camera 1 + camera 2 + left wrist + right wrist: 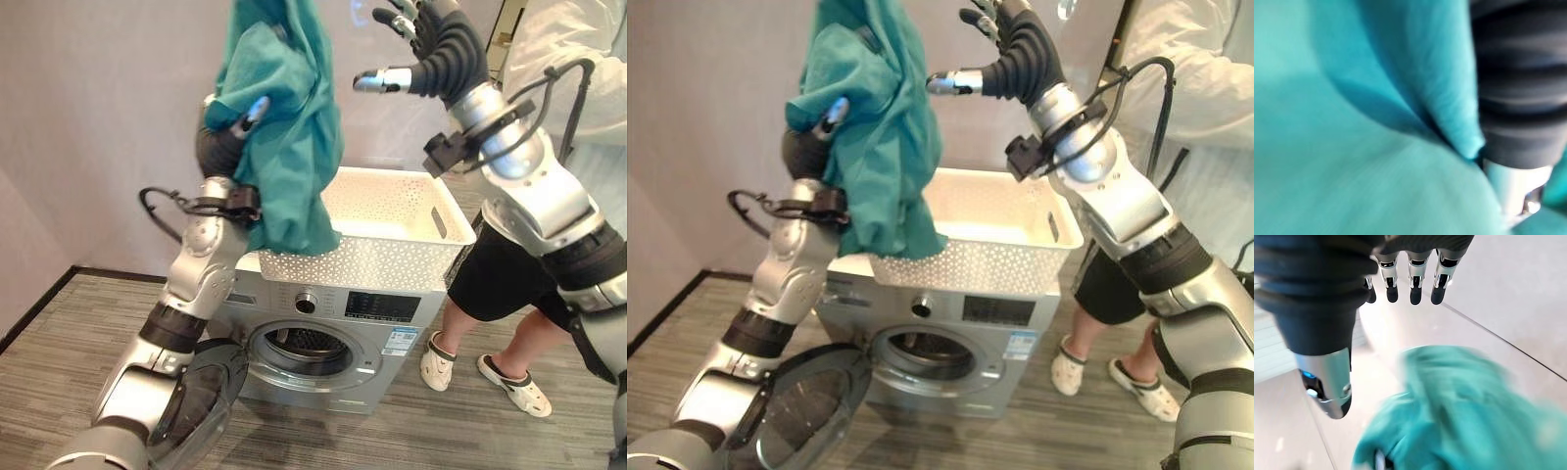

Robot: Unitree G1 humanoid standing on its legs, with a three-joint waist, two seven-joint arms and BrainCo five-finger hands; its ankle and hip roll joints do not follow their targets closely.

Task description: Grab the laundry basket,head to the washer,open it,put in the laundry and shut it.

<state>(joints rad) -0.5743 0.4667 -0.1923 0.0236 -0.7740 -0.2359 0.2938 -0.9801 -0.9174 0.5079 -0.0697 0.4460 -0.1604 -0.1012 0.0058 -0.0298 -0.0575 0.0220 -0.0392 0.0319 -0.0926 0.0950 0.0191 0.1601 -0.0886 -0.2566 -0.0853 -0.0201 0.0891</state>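
Note:
My left hand is raised over the left end of the white perforated laundry basket and is shut on a teal cloth. The cloth hangs down to the basket's rim and drapes around the hand in the left wrist view. The basket stands on top of the silver washer. The washer's round door is swung open at the lower left, and the drum shows. My right hand is open, held high above the basket, its fingers spread toward the cloth.
A person in dark shorts and white shoes stands close to the washer's right side, behind my right arm. A grey wall runs behind the washer. Wood-pattern floor lies in front and to the left.

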